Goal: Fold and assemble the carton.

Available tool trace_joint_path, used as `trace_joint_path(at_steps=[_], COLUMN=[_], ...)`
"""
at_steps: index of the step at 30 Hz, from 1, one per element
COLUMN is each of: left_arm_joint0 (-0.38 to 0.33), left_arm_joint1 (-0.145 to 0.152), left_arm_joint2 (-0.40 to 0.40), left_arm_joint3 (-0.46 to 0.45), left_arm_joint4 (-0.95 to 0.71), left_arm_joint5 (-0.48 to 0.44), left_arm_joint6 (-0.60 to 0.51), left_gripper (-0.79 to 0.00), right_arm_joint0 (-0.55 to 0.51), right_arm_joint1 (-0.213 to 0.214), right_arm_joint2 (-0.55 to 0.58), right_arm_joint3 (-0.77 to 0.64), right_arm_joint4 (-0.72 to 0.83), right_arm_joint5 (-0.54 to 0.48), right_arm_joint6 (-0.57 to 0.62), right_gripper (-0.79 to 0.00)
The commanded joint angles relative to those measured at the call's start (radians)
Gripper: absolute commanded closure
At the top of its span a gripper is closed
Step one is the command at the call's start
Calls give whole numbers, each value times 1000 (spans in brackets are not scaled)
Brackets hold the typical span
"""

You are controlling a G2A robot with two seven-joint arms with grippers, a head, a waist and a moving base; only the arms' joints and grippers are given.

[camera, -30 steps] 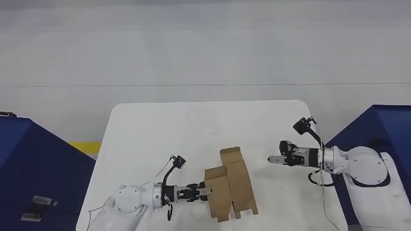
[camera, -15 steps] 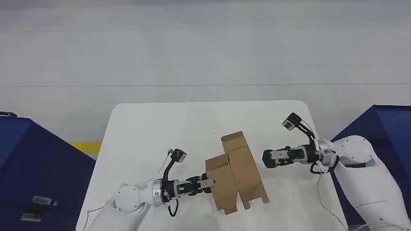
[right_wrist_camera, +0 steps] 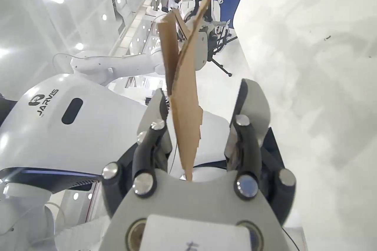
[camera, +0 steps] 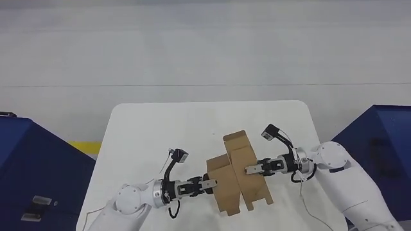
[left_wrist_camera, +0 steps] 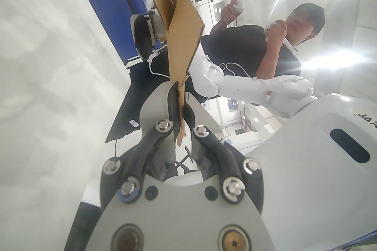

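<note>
A flat brown carton [camera: 236, 173] is held above the white table [camera: 154, 135] near its front edge. My left gripper [camera: 208, 185] is shut on the carton's left edge; in the left wrist view its black pads [left_wrist_camera: 173, 108] pinch the cardboard [left_wrist_camera: 181, 40]. My right gripper [camera: 252, 167] is at the carton's right side and stands open. In the right wrist view a cardboard flap [right_wrist_camera: 184, 105] runs between its spread fingers [right_wrist_camera: 250, 111], close to one finger and apart from the other.
Blue barriers [camera: 32, 160] stand on both sides of the table, the other one [camera: 379, 128] at the right. The far half of the table is bare. A person [left_wrist_camera: 265, 46] with hand controllers stands in the room behind.
My right gripper has moved left from beside the table's right edge until its fingers straddle the carton's edge. The carton has risen and tilted a little in my left gripper.
</note>
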Motion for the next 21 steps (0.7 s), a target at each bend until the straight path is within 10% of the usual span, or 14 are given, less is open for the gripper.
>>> trace_joint_path(at_steps=[1,2,3,21], left_arm_joint0=[2,6,10,87], left_arm_joint1=[3,4,5,53], left_arm_joint2=[-3,-2,-3,-207], left_arm_joint3=[0,-1,-4,17], left_arm_joint4=[-5,-17,-33,-275], left_arm_joint5=[3,6,9,24], left_arm_joint6=[-7,-15,-25,-137], left_gripper=[-172,-379,-785,-785], right_arm_joint0=[3,5,7,-67], right_arm_joint1=[3,5,6,66], right_arm_joint2=[-10,-15,-20,124], right_arm_joint3=[6,9,11,-18], right_arm_joint4=[14,26,38,170], right_arm_joint5=[-2,1,3,-30], right_arm_joint6=[-2,1,3,-30], right_gripper=[0,0,0,0])
